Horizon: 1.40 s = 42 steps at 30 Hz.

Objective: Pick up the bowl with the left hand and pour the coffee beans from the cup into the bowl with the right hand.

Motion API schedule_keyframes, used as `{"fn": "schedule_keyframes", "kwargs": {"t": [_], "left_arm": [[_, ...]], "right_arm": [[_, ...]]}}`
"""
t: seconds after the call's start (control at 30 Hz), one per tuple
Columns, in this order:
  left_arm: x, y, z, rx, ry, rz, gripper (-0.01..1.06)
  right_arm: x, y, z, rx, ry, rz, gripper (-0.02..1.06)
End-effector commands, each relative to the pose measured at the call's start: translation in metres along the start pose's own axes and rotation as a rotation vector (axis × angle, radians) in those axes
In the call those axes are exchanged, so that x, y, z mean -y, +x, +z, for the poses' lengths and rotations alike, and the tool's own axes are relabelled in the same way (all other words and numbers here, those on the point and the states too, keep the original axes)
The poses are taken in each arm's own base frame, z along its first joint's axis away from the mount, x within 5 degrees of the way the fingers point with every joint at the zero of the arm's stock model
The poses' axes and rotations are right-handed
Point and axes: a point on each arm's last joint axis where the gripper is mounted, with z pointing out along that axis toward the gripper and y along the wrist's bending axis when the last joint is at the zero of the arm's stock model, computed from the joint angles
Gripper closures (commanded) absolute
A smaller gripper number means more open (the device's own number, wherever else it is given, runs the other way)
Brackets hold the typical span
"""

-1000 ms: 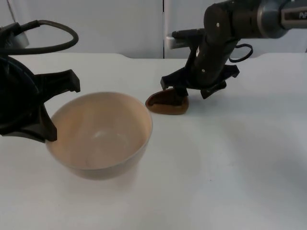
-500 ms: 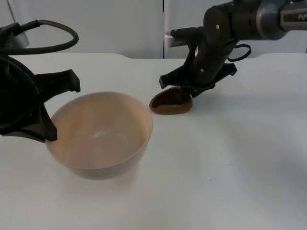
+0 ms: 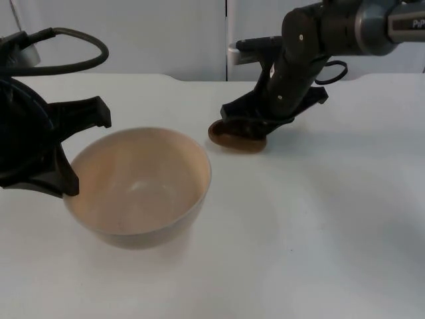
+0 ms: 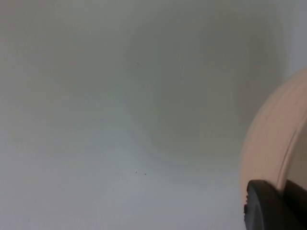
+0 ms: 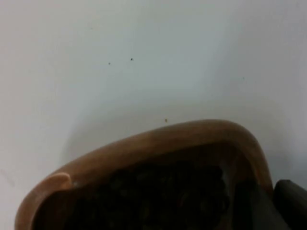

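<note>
Top view: left gripper [image 3: 66, 156] jaws clamp bowl [image 3: 139, 189] rim; right gripper [image 3: 255, 126] jaws grip cup [image 3: 234, 138].

Robot lab test bench, bare white tabletop [image 3: 319, 219], plain grey partition wall [image 3: 153, 36] behind, two black robot arms reaching in

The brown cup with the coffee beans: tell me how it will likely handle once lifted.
The brown cup looks rigid, probably wooden, so it should not flex in the right tool. The coffee beans are loose and fill much of it, so a tilt would likely spill them. Its low, wide shape probably resists tipping.
</note>
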Motion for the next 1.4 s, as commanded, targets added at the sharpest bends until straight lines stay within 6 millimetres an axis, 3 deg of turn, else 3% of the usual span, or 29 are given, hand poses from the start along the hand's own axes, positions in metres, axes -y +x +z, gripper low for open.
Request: {"fn": "schedule_keyframes", "kwargs": {"t": [0.0, 0.2, 0.5, 0.93, 1.07, 1.2, 1.37], "left_arm": [[0.000, -0.001, -0.002, 0.022, 0.011, -0.014, 1.05], [0.000, -0.001, -0.002, 0.022, 0.011, -0.014, 1.05], [0.000, -0.001, -0.002, 0.022, 0.011, -0.014, 1.05], [0.001, -0.001, -0.002, 0.021, 0.012, -0.015, 1.05], [0.001, -0.001, -0.002, 0.021, 0.012, -0.015, 1.05], [0.001, -0.001, -0.002, 0.021, 0.012, -0.015, 1.05], [0.001, -0.001, -0.002, 0.021, 0.013, -0.017, 1.05]], "right_arm": [[-0.001, -0.004, -0.005, 0.022, 0.018, -0.044, 1.04], [0.006, -0.004, -0.015, -0.023, 0.091, -0.107, 1.04], [0.015, -0.014, -0.051, -0.064, 0.190, -0.160, 1.04], [0.019, -0.035, -0.130, -0.019, 0.213, -0.181, 1.04], [0.020, -0.037, -0.144, -0.015, 0.216, -0.183, 1.04], [0.011, -0.037, -0.168, -0.019, 0.210, -0.211, 1.04], [-0.006, -0.035, -0.183, -0.019, 0.209, -0.252, 1.04]]}}
